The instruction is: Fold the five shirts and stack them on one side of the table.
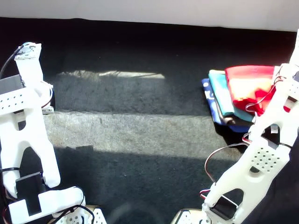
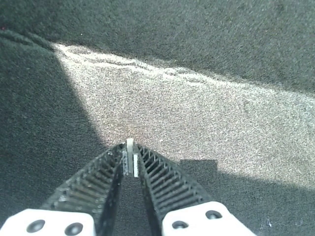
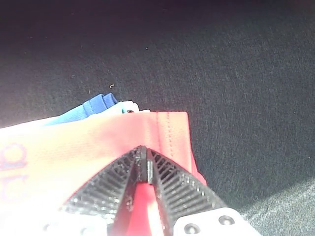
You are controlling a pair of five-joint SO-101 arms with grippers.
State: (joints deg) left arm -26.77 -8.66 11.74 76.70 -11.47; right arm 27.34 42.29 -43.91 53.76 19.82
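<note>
High view: folded red shirt (image 1: 247,86) atop teal shirt (image 1: 218,91) and blue shirt (image 1: 208,93); left hand (image 2: 130,157), right hand (image 3: 145,164) both closed.

high: looked down over whole table (image 1: 140,140) from above both arms | left wrist: sat close behind left gripper (image 2: 130,160), facing table just ahead of it | right wrist: close behind right gripper (image 3: 144,164), shared shirt stack (image 1: 229,98) with high

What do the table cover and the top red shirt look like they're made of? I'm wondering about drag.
Table cover: dark felt or short-pile carpet with a matte finish; a fuzzy nap shows in the sunlit band.
Red shirt: soft knit or woven cloth, possibly cotton, matte; stitched hem lines run along its edge.
</note>
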